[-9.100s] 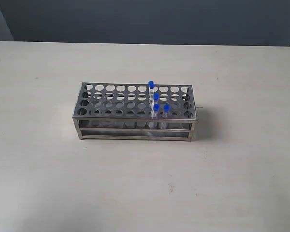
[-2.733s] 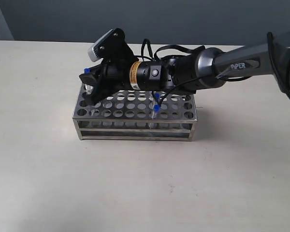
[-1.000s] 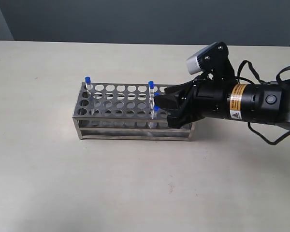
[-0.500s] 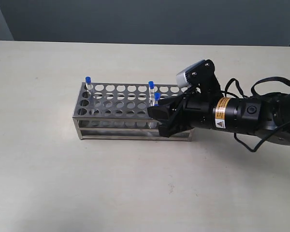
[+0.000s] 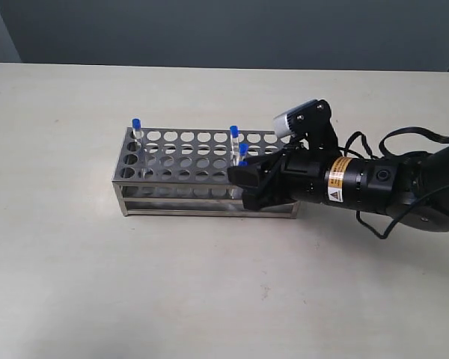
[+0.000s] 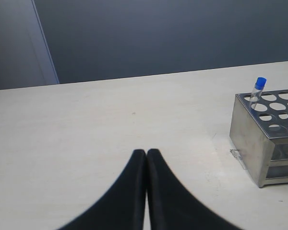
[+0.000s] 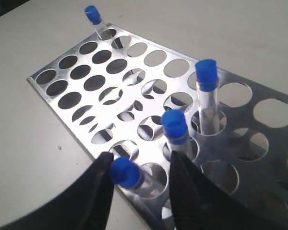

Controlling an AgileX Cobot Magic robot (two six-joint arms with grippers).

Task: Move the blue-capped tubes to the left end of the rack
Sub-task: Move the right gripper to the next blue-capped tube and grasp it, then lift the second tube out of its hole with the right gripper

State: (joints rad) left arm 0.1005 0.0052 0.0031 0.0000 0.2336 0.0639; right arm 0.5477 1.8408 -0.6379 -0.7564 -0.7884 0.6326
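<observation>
Blue-capped tubes (image 7: 209, 93) in rack (image 5: 194, 202); right hand (image 7: 141, 165) wide astride one; left hand (image 6: 146, 154) closed.

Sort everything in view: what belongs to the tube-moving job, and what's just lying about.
Job:
- shiny steel perforated rack
- four slim clear blue-capped tubes, one at the rack's left end
- open right gripper, straddling another tube

Not the job:
- pale table
- shut left gripper, idle
- no loose clutter visible

This looks like a laboratory test setup: a steel test-tube rack (image 5: 181, 166) holding small blue-capped tubes (image 5: 136, 127) stands on a bare pale tabletop (image 5: 135, 284) before a plain dark grey wall (image 5: 209, 30), with a black robot arm (image 5: 374, 183) alongside.
</observation>
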